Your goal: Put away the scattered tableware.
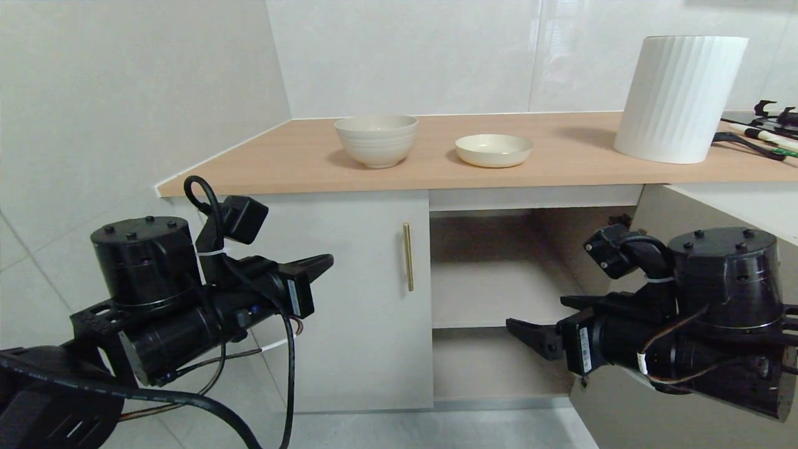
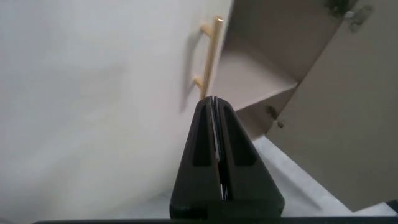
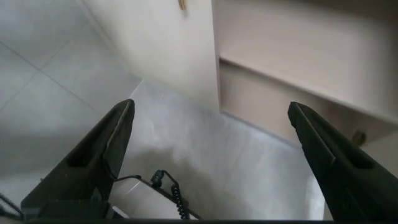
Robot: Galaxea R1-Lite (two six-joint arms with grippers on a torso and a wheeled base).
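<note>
The left gripper (image 1: 323, 260), fingers pressed together and empty, hangs before the closed door of the cabinet (image 1: 349, 299). The right gripper (image 1: 536, 313), spread wide and empty, faces the cabinet's open side. Atop the cabinet, a bowl (image 1: 376, 140) and a shallow dish (image 1: 493, 150) sit apart.

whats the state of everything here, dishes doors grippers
beige ribbed ceramic bowl, upright on the wooden counter
shallow cream dish, upright on the counter
tall white ribbed container, upright on the counter
left white cabinet door, closed
right cabinet door, swung open
left gripper, shut, holding nothing
right gripper, open, holding nothing
</note>
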